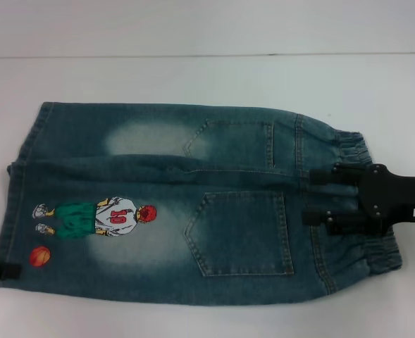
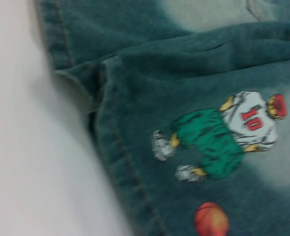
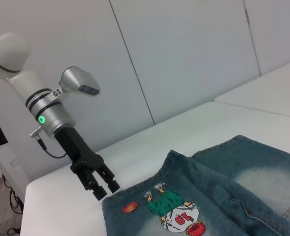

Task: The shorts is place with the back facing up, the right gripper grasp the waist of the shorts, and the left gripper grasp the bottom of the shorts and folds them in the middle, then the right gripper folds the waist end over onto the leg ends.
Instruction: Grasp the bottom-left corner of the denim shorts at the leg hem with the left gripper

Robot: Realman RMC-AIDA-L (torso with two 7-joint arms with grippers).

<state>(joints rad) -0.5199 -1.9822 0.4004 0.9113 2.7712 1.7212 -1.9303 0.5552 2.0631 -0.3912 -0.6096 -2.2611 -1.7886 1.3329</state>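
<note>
While the shorts (image 1: 193, 204) lie flat on the white table (image 1: 193, 77), back pockets up, the right end effector (image 1: 314, 199) sits at 3 o'clock over the waist (image 1: 351, 204), fingers spread apart, pinching nothing. At 8 o'clock, the left end effector (image 3: 104, 187) hovers by the leg hems (image 1: 17, 204), wide open, empty.

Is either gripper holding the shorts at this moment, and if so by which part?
No, neither is. The right gripper sits over the waist of the shorts; the left gripper hangs open at the hem corner.
</note>
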